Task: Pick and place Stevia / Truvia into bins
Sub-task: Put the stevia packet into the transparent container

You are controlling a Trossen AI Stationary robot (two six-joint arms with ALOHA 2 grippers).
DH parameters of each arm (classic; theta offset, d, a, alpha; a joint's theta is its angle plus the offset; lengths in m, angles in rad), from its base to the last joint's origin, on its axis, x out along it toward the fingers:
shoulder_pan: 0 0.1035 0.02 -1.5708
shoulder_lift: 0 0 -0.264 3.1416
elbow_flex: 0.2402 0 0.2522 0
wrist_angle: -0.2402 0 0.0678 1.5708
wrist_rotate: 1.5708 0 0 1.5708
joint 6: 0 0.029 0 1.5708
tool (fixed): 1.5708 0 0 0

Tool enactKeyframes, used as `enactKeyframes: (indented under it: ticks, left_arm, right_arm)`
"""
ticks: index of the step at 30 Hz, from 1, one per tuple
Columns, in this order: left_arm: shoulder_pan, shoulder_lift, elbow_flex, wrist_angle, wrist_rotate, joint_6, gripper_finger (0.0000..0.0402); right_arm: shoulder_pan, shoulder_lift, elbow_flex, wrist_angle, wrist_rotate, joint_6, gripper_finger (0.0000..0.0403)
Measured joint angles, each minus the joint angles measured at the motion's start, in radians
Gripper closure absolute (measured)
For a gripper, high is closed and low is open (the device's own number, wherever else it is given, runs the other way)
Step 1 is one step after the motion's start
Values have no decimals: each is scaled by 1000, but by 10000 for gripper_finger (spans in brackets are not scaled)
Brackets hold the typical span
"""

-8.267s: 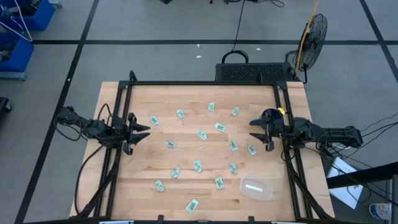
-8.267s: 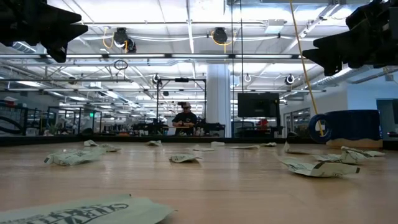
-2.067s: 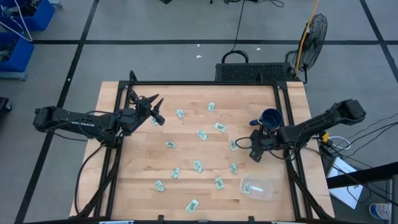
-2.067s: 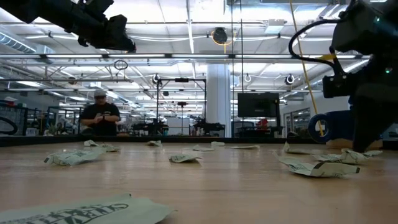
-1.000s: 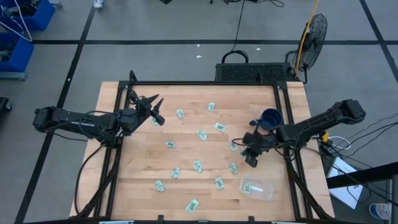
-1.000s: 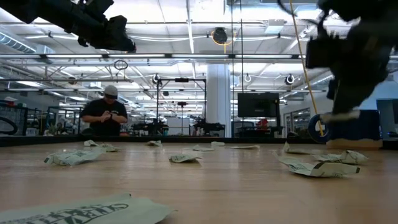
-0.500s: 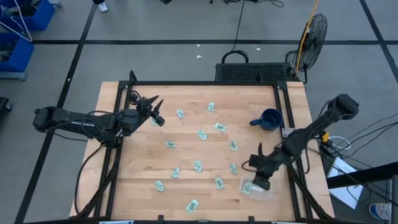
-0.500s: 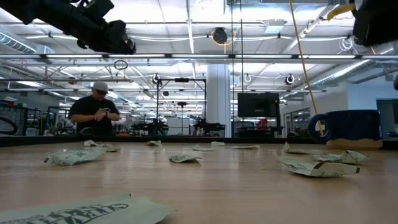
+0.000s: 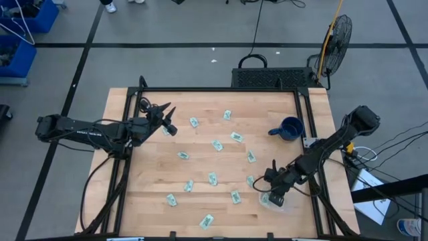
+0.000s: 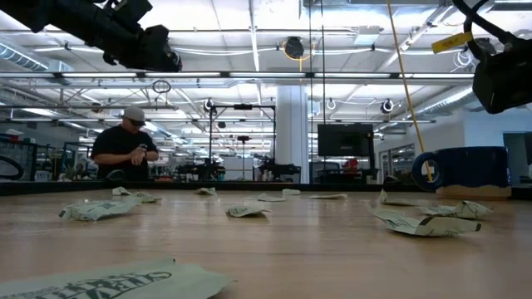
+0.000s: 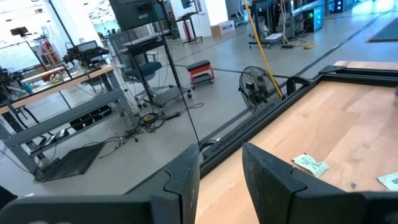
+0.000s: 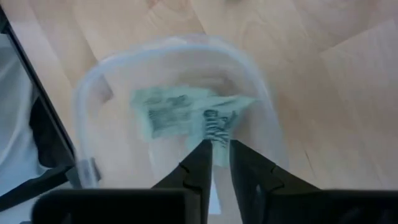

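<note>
A pale green sachet (image 12: pixel 186 115) lies in the clear bin (image 12: pixel 93 93), being released by the right pincer (image 12: pixel 214 155), whose fingers are opening. The bin (image 9: pixel 271 201) sits near the table's (image 9: pixel 154 194) front right corner. More sachets (image 9: pixel 217 144) lie scattered across the wood, and a blue mug (image 9: pixel 289 128) stands near the right edge. The left pincer (image 9: pixel 167 118) hovers over the far left of the table, fingers (image 11: pixel 186 180) apart.
</note>
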Motion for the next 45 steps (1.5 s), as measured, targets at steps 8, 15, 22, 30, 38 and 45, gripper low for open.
enactKeyframes:
  ticks: [8,15,22,30,38,45]
  left_arm:
    - [0,0,0,4,0,0,273]
    - [0,0,0,5,0,1,273]
    - [0,0,0,29,0,6,273]
    - [0,0,0,31,0,6,273]
    - [0,0,0,34,0,5,273]
    - [0,0,0,34,0,7,273]
  right_arm:
    - [0,0,0,54,0,-25,328]
    - [-15,-70,0,224,4,-137,328]
    - [-68,-174,1,266,220,-440,339]
    - [-201,-172,1,82,544,-696,346]
    - [-389,-67,0,53,545,-710,320]
    - [-467,51,0,102,492,-780,272]
